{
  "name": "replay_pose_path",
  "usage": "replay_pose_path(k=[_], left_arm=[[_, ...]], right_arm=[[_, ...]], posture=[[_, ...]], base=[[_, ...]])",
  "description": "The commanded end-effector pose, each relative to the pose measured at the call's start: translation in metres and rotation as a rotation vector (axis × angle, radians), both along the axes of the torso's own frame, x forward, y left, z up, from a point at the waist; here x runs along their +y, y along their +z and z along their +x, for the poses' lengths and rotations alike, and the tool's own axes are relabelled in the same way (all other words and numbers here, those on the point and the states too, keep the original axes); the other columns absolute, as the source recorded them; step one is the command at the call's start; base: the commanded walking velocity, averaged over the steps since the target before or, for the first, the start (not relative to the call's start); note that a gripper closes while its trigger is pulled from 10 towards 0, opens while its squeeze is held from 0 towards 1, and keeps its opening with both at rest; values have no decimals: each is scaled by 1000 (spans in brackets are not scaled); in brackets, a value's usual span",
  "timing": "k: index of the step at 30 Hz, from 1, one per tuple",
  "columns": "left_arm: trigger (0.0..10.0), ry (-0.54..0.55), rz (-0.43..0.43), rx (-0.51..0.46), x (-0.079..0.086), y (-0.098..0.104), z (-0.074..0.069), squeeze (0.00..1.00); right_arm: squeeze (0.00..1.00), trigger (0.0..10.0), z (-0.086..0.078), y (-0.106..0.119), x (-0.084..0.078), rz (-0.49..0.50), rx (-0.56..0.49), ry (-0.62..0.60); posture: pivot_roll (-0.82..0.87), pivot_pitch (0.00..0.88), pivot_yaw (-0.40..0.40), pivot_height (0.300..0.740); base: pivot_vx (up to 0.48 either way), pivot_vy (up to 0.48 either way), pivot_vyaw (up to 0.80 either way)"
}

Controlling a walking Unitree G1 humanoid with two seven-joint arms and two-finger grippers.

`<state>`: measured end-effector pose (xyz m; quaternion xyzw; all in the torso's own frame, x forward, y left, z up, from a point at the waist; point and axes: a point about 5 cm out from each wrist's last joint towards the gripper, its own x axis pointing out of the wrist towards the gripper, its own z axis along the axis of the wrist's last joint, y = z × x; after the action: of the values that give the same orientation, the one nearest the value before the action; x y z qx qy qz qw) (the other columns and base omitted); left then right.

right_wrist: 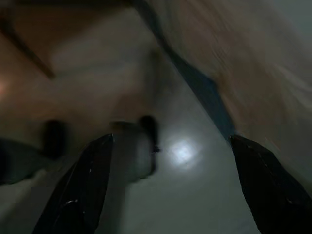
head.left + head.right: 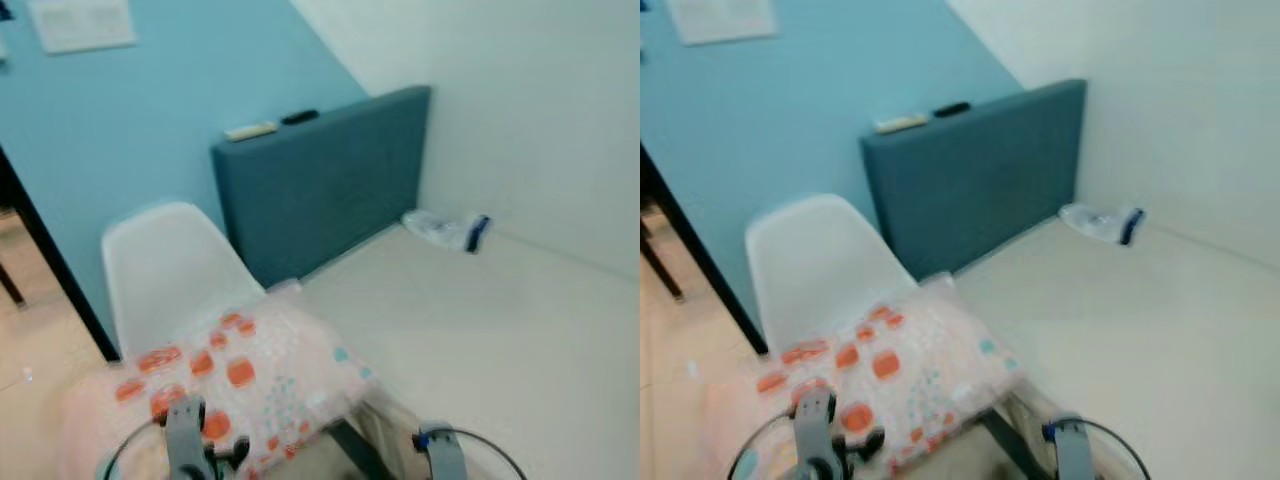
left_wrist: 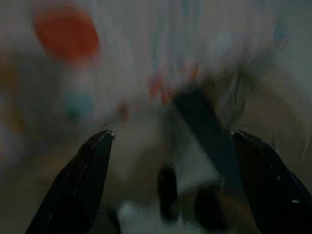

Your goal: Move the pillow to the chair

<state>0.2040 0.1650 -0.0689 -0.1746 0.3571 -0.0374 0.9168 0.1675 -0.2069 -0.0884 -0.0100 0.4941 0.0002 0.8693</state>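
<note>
A pale pink pillow (image 2: 230,385) with orange and teal patches lies on the seat of a white shell chair (image 2: 170,265) and overhangs its front edge. Both silver wrists hang low in front of the chair, the left arm (image 2: 185,440) just before the pillow and the right arm (image 2: 440,455) beside it. In the left wrist view, my left gripper (image 3: 173,134) is open with nothing between its fingers. It points at the blurred pillow (image 3: 122,63) and the bed's dark side rail (image 3: 204,126). My right gripper (image 1: 171,139) is open too, over pale floor beside the same rail (image 1: 200,87).
A blue padded panel (image 2: 325,185) leans against the wall behind the chair, with a pale remote (image 2: 250,130) and a dark one (image 2: 300,117) on top. A crumpled plastic bottle (image 2: 445,230) lies on the bed by the white wall. A black frame (image 2: 50,255) stands left.
</note>
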Motion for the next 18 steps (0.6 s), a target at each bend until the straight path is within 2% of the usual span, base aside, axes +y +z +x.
replay_pose_path(k=[1, 9, 18], left_arm=[[10000, -10, 13, 25, 3, -2, -4, 0], [10000, -17, 19, 26, 2, -2, -3, 0], [10000, -27, 60, 22, 4, -2, -2, 0]], right_arm=[[0, 10000, 3, 1, 3, 14, -9, -22], [0, 10000, 3, 0, 4, 12, -3, -32], [0, 10000, 3, 0, 3, -3, 5, -30]], posture=[[-15, 0, -5, 740], [-16, 0, -2, 740], [-16, 0, -2, 740]], base=[[-334, 0, -750], [-308, 0, -755], [0, 0, -753]])
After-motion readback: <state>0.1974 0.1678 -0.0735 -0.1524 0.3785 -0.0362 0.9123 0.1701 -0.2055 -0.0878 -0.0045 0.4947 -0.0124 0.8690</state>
